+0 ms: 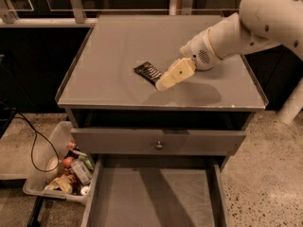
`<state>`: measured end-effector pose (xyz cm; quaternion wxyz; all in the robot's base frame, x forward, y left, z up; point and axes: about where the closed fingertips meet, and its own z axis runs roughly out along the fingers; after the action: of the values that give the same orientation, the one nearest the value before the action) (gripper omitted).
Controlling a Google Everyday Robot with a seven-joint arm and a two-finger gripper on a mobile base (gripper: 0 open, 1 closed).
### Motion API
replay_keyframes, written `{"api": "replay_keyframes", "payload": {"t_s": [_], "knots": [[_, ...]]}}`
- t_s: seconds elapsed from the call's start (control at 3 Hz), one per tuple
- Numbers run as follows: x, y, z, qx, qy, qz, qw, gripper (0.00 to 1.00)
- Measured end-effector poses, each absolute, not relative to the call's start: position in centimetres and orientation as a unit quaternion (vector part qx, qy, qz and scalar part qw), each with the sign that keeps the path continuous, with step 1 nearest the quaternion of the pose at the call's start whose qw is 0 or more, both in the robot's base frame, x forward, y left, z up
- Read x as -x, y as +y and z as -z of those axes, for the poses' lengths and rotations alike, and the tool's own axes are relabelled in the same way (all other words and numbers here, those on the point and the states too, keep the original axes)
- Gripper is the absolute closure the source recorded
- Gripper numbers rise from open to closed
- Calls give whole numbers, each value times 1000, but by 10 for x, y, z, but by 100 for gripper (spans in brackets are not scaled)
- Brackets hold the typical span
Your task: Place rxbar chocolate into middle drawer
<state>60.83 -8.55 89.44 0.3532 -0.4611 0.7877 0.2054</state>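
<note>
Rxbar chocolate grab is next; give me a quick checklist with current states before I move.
1. The rxbar chocolate lies flat on the cabinet top, in plain view: ok.
2. The end effector is at the bar's right end: ok.
3. The end effector touches the bar: cannot tell.
4. The bar is lifted off the top: not ok.
5. The middle drawer is pulled out, its visible floor bare: ok.
6. The knob drawer above leaves that floor uncovered: ok.
</note>
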Motion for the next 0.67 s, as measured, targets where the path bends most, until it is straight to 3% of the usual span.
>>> {"api": "replay_keyframes", "payload": {"t_s": [0.67], "knots": [[-656,-71,-857,457,804,-133,358,0]]}}
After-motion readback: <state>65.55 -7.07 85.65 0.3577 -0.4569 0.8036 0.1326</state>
